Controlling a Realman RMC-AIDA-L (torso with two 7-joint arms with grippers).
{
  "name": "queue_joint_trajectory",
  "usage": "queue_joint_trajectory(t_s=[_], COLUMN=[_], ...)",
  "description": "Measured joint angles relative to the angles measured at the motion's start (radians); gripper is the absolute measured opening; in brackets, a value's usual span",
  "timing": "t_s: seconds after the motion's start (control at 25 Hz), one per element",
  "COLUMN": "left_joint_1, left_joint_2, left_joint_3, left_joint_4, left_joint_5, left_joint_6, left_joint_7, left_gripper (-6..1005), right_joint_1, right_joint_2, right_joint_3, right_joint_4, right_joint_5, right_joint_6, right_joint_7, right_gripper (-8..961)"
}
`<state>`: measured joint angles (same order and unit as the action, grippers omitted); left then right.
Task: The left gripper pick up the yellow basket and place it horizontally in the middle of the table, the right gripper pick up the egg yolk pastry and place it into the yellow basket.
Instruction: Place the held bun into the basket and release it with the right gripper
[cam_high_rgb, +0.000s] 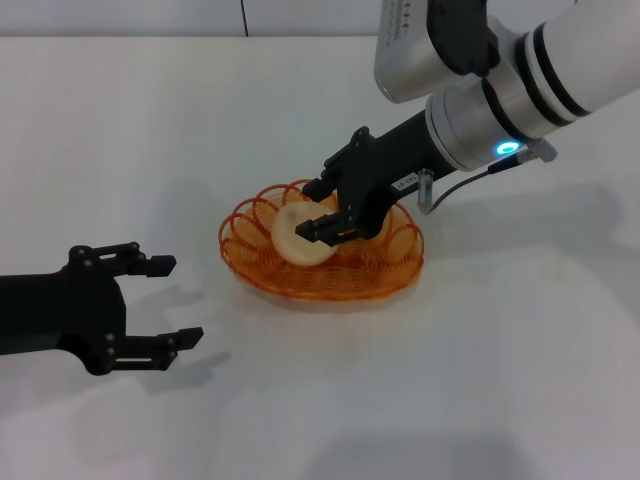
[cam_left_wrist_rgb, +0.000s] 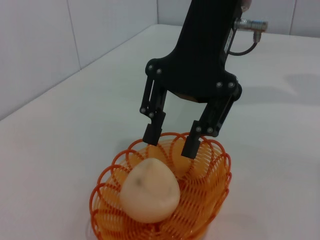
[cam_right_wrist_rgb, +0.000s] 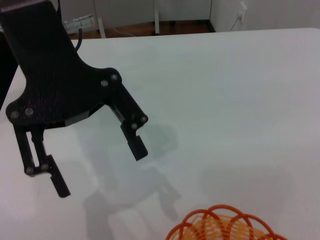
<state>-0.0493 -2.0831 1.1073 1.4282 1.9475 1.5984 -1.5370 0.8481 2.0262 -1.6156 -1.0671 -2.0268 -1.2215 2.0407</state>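
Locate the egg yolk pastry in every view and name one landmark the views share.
Head view: the egg yolk pastry lies in the yellow basket, mid-table, at the open right gripper.
Left wrist view: the pastry sits low in the picture inside the basket, below the right gripper.
Right wrist view: no pastry visible; the open left gripper is seen.
Shared landmark: the basket's rim.

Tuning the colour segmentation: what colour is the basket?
Orange wire; the basket shows best in the left wrist view.
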Motion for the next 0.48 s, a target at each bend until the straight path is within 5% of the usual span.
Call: queue_joint_trajectory(t_s=[0.2,0.48], left_joint_1=[0.008,0.0], left_joint_2=[0.0,0.001], left_joint_3=[-0.007,-0.015], left_joint_4=[0.0,-0.005], left_joint_5=[-0.005,-0.004], left_joint_6=[0.0,0.0], left_joint_7=[-0.01,-0.02], left_gripper=[816,816], right_joint_1=[-0.017,-0.132], right_joint_2=[-0.011,-0.015], right_joint_3=[0.032,0.266], right_joint_4=[-0.021,-0.038], right_joint_5=[-0.012,-0.093], right_joint_6=[-0.048,-0.217], right_joint_7=[-0.005,-0.121], right_gripper=[508,769])
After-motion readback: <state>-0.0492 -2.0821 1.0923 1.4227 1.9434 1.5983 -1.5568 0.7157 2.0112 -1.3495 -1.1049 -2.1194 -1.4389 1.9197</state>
